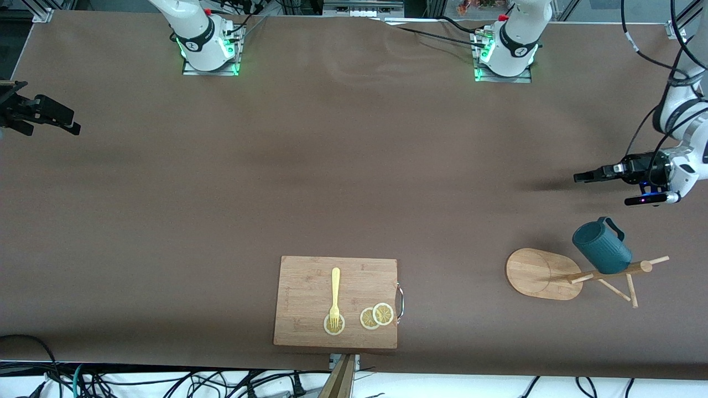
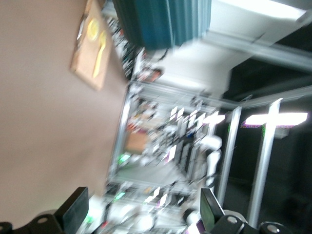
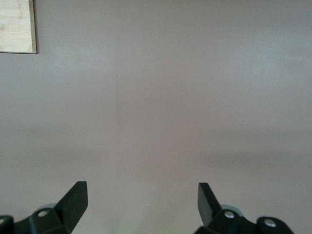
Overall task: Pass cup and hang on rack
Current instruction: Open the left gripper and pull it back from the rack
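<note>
Front view: the cup point(image 1: 600, 246) is already on the rack point(image 1: 575, 273), down at the left arm's end of the bench point(image 1: 332, 166). It sits over one of the thin pegs point(image 1: 658, 260), mouth tipped toward the middle of the bench and handle sticking up. The rack looks like it's leaning over from this angle, oval base on the bench and the post pointing out toward the edge, but I can't tell for sure. The left hand point(image 1: 579, 177) hangs over bare bench near the cup, holding nothing. The right hand point(image 1: 72, 128) is way out at the other end, waiting, also holding nothing. A cutting board point(image 1: 336, 302) near the front edge has a yellow fork point(image 1: 334, 296) and some lemon slices point(image 1: 376, 316) on it.

Left wrist view: pretty smeared, but the fingers point(image 2: 73, 208) are spread wide with nothing between them, and the cup point(image 2: 163, 22) fills one edge.

Right wrist view: fingers point(image 3: 75, 196) spread wide over plain bench, a corner of the cutting board point(image 3: 17, 26) showing.

Handling guess: that cup looks like stiff ceramic or hard plastic, lightish, could chip if dropped. The ribbed wall should give decent grip, though the handle or rim is where I'd pinch it. Looks basically done to me.
</note>
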`<state>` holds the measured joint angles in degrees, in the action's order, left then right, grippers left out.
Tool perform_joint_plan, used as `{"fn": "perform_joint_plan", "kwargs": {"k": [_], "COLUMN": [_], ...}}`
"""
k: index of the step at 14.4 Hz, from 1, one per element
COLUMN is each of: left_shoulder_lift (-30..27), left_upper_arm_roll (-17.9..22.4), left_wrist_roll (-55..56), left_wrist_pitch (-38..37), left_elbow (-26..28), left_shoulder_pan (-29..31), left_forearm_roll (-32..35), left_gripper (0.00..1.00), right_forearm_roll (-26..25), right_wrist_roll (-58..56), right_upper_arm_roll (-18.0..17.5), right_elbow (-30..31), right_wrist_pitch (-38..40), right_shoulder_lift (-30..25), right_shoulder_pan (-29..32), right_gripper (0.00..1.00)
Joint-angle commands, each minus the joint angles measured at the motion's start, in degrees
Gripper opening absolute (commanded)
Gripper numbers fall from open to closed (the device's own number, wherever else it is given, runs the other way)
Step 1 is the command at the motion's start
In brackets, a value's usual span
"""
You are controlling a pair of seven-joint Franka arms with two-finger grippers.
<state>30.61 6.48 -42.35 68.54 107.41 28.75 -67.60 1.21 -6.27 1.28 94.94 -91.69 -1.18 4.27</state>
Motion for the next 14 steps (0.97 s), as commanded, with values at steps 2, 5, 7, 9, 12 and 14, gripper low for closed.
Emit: {"fn": "perform_joint_plan", "kwargs": {"k": [2, 5, 7, 9, 12, 14], "left_shoulder_lift": [-5.64, -8.28, -9.34, -10.22, -12.76, -14.17], "left_upper_arm_roll": [0.37, 0.2, 0.11, -0.07, -1.73, -4.27], "left_wrist_roll": [3.4, 12.08, 20.43, 23.45, 26.6, 30.12], "left_wrist_pitch": [1.07, 1.42, 1.42, 3.17, 7.82, 9.85], "left_elbow": [-6.23, -15.98, -20.73, -23.46, -25.84, -27.51], "left_shoulder_pan": [-4.65, -10.44, -14.57, -18.36, -23.89, -26.19], "left_forearm_roll": [13.08, 27.05, 33.47, 40.41, 53.41, 60.62], "left_gripper": [1.0, 1.0, 1.0, 1.0, 1.0, 1.0], "right_forearm_roll": [0.72, 0.72, 0.72, 0.72, 0.72, 0.72], "right_wrist_roll": [0.38, 0.38, 0.38, 0.38, 0.38, 0.38], "right_upper_arm_roll": [-0.13, -0.13, -0.13, -0.13, -0.13, -0.13], "right_elbow": [-1.16, -1.16, -1.16, -1.16, -1.16, -1.16], "right_wrist_pitch": [0.89, 0.89, 0.89, 0.89, 0.89, 0.89], "right_shoulder_lift": [0.3, 0.3, 0.3, 0.3, 0.3, 0.3], "right_shoulder_pan": [0.12, 0.12, 0.12, 0.12, 0.12, 0.12], "right_gripper": [1.0, 1.0, 1.0, 1.0, 1.0, 1.0]}}
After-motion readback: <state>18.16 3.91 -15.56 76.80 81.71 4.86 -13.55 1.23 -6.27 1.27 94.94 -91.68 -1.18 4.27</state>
